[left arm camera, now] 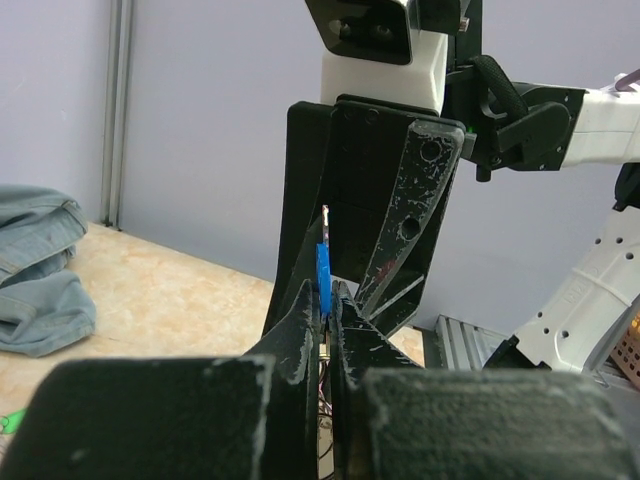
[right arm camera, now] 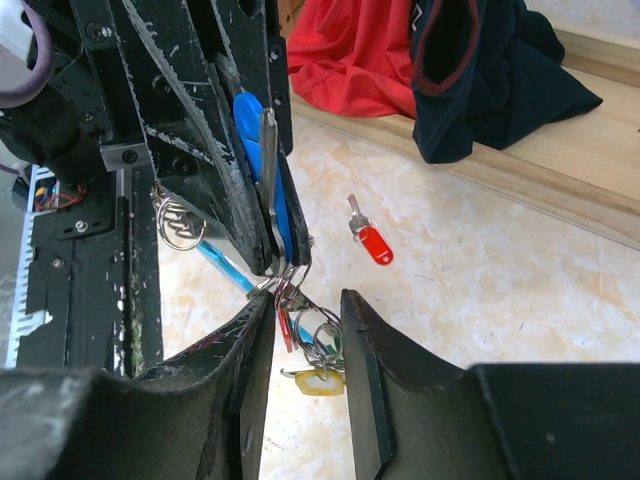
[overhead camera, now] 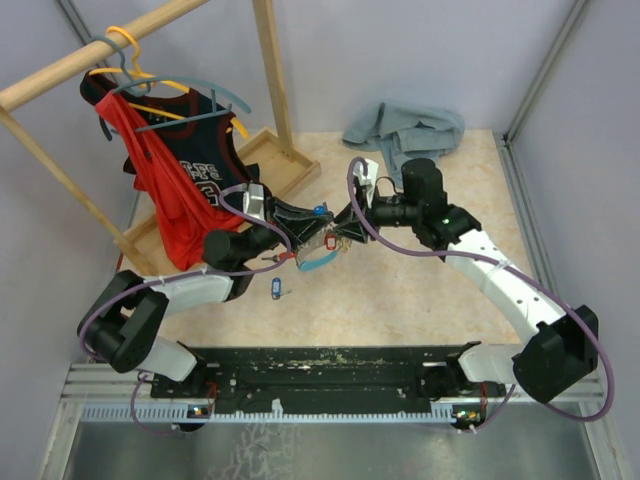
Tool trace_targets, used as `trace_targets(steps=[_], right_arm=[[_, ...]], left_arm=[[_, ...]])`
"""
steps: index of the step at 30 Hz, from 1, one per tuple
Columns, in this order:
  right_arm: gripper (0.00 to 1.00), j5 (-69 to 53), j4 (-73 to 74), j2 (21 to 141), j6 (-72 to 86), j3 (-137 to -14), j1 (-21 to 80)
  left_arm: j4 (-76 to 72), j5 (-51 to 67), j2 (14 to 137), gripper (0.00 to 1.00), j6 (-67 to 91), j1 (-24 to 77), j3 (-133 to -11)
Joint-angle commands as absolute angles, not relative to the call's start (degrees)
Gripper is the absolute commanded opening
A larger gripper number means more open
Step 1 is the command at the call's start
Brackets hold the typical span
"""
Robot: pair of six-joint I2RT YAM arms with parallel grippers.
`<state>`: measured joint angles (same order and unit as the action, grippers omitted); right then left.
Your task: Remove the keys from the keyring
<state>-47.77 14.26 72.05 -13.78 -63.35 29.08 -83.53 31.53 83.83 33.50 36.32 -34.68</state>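
While both arms meet above the middle of the table (overhead camera: 400,305), the left gripper (left arm camera: 325,320) is clenched flat on a blue-headed key (left arm camera: 321,272), which stands upright out of its fingertips.

- The keyring (right arm camera: 290,283) hangs just under those fingertips, off the table surface. The keys (right arm camera: 318,345) dangle below it in a bunch with a yellow tag (right arm camera: 318,381) lowest.
- The right gripper (right arm camera: 305,298) has its jaws part-way apart and straddles the bunch. Cannot tell whether the pads press on it.
- Loose on the table: a red-tagged key (right arm camera: 370,240) lies left of centre, and a blue-tagged key (overhead camera: 278,288) lies nearer the near edge, left of centre.
- A wooden rack (overhead camera: 275,80) with a red jersey (overhead camera: 165,190) stands at the far-left corner.
- A grey-blue cloth (overhead camera: 405,125) lies at the far edge.
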Motion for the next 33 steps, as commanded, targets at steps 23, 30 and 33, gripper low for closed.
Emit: trace_targets(steps=[23,30,33], right_arm=[[0.0,-47.3,10.8,70.0,-11.1,-66.5,29.5],[0.0,-48.0,10.4,69.6,-11.0,-66.2,28.6],[0.0,-47.8,9.3,69.5,-10.3,-65.6,28.4]], left_arm=[[-87.3,29.3,80.4,0.0,32.0,37.3,-33.0],[-87.6,26.1,77.9,0.0,29.9,37.1,-29.5],[-88.1,24.9,77.6,0.0,29.8,37.1,-28.2]])
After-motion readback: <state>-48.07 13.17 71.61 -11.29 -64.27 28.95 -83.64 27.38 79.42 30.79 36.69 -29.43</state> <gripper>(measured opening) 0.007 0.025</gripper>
